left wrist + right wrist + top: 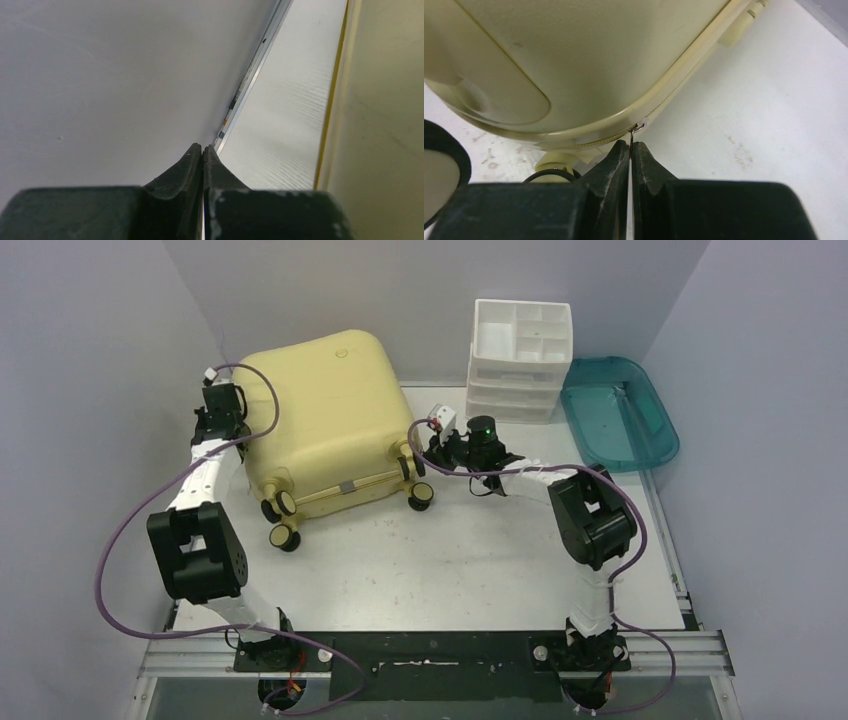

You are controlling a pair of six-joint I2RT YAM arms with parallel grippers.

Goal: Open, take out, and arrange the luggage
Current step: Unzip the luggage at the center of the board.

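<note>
The pale-yellow luggage [320, 410] lies flat at the back left of the table, zipped closed, wheels [283, 520] toward me. My right gripper [424, 452] is at its near right corner, beside a wheel. In the right wrist view the right gripper [630, 143] is shut on the thin metal zipper pull [631, 134], which hangs from the zipper line of the luggage [574, 50]. My left gripper [224, 392] sits along the luggage's left side. The left gripper [202, 146] is shut on nothing, with the luggage wall [380, 125] to its right.
A white drawer organizer [521, 360] stands at the back right of the luggage. A teal plastic tray [620, 410] lies to its right. The enclosure wall [100, 75] runs close on the left of my left gripper, leaving a narrow strip of table.
</note>
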